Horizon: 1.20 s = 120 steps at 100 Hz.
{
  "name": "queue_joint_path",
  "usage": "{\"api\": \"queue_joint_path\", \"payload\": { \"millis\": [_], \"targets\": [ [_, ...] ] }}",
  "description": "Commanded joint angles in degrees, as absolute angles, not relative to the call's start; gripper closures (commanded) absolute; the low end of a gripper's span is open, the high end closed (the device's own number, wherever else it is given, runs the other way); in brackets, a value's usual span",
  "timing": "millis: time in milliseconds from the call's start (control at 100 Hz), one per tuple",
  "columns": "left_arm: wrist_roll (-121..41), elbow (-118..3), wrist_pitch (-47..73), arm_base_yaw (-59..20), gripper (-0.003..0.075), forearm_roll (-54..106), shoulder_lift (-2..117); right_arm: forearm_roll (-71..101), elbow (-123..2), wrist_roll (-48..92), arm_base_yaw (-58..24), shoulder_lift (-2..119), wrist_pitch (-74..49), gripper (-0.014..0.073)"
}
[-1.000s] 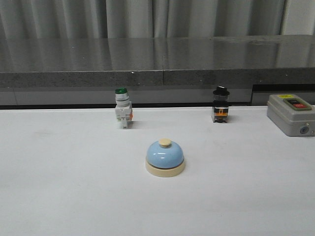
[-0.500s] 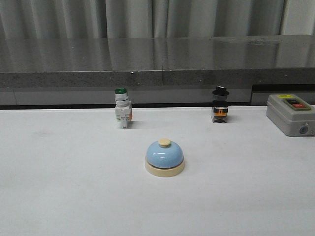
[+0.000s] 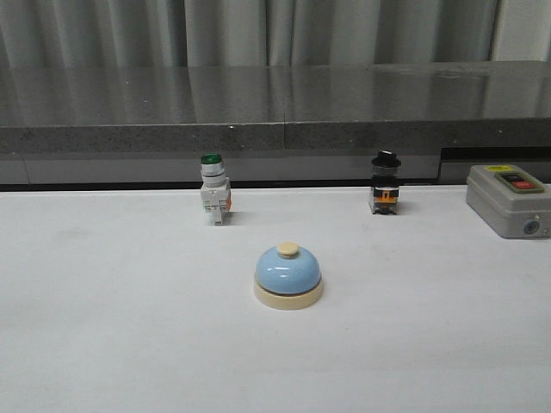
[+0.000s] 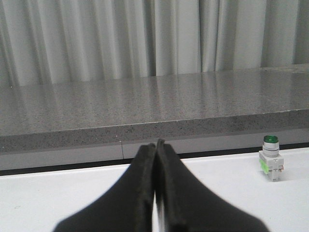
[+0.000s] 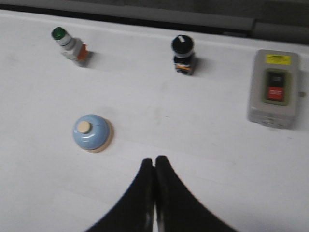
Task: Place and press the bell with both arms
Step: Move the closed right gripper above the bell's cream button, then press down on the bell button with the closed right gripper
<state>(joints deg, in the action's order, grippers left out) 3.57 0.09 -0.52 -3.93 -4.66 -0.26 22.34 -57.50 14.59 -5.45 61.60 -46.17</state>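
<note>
Light-blue bell (image 3: 288, 275) — being kept mid-table, nearer than the green-capped switch (image 3: 214, 200) and black-knobbed switch (image 3: 386, 182); almost no shift is being noted over the last second. Left gripper (image 4: 155, 147) and right gripper (image 5: 154, 162) — both being held closed, empty, well apart from it; pressing is judged pending.

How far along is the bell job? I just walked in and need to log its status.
Placing looks done: the bell sits upright on the white table, free of either arm. Nothing is in hand: the left claw and the right claw are both shut and empty, the right one above the table and clear of the bell. Whether it has been pressed cannot be told.
</note>
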Motion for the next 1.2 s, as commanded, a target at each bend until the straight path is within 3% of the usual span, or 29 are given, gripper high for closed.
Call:
{"api": "queue_joint_path", "payload": {
  "millis": [0, 410, 760, 1190],
  "targets": [
    [4.0, 2.5, -5.1, -3.8, 0.0741, -4.6, -2.0, 27.8, -60.8, 17.6, -8.0, 65.7, -42.1, 0.0654],
    [4.0, 2.5, -5.1, -3.8, 0.0741, -4.6, -2.0, 28.0, -68.8, 20.1, -21.9, 86.0, -39.1, 0.0654],
    [4.0, 2.5, -5.1, -3.8, 0.0741, -4.6, -2.0, 28.0, -76.1, 20.1, -25.6, 99.0, -40.3, 0.0654],
    [4.0, 2.5, -5.1, -3.8, 0.0741, -4.6, -2.0, 28.0, -77.1, 20.1, -27.5, 104.9, -40.0, 0.0654]
  ]
}}
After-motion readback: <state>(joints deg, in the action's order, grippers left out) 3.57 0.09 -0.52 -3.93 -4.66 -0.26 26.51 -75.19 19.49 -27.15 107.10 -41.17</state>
